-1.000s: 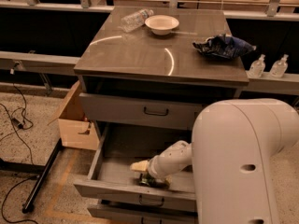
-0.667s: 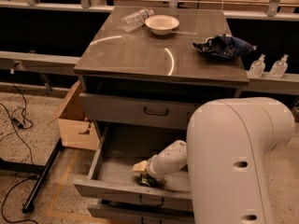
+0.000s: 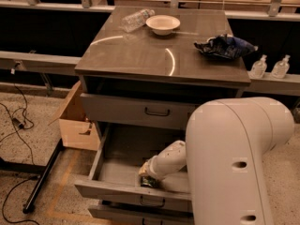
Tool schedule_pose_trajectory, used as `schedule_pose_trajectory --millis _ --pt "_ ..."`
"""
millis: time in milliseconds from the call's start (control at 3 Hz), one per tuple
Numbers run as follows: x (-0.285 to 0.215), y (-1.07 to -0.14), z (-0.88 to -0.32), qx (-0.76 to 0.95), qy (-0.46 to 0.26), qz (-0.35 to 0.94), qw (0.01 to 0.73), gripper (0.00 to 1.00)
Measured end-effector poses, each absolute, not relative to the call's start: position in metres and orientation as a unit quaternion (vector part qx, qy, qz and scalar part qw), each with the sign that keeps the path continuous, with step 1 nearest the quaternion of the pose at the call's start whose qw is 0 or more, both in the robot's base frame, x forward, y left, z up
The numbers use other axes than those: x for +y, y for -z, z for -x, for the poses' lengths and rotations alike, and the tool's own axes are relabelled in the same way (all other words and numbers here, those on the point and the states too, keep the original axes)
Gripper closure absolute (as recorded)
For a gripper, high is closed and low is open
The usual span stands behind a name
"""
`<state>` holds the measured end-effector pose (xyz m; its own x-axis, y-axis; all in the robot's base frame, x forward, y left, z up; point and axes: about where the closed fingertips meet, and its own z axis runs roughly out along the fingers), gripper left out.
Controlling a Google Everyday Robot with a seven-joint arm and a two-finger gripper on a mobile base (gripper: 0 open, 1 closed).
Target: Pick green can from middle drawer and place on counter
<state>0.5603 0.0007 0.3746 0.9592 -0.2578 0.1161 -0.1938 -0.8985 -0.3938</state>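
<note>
The middle drawer (image 3: 115, 171) is pulled open, showing its flat grey tray. My gripper (image 3: 146, 174) is down inside it near the front wall, on the end of the white forearm (image 3: 168, 159). A small piece of the green can (image 3: 149, 182) shows right under the gripper, against the drawer front; most of it is hidden by the gripper. The counter (image 3: 154, 55) is the glossy dark slab above the drawers. The arm's large white housing (image 3: 234, 163) fills the lower right and hides the drawer's right part.
On the counter stand a white bowl (image 3: 162, 24), a clear plastic bottle (image 3: 136, 18) lying down and a dark blue snack bag (image 3: 225, 46). The top drawer (image 3: 136, 110) is shut. A cardboard box (image 3: 75, 121) and a black stand leg (image 3: 44, 175) are left of the cabinet.
The arm's big white housing has shifted slightly left. The gripper stays low in the drawer at the can, almost unmoved.
</note>
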Motion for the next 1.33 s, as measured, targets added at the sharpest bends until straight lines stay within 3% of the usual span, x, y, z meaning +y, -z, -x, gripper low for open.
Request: schedule_pose_trajectory --millis 333,667,1333 --pt "-0.011 -0.388 -0.563 0.147 0.080 0.966 0.196 0.88" --pt "-0.039 -0.418 -0.564 0.188 0.079 0.959 0.198 1.00" --pt "-0.096 -0.477 -0.563 0.254 0.084 0.941 0.205 1.00"
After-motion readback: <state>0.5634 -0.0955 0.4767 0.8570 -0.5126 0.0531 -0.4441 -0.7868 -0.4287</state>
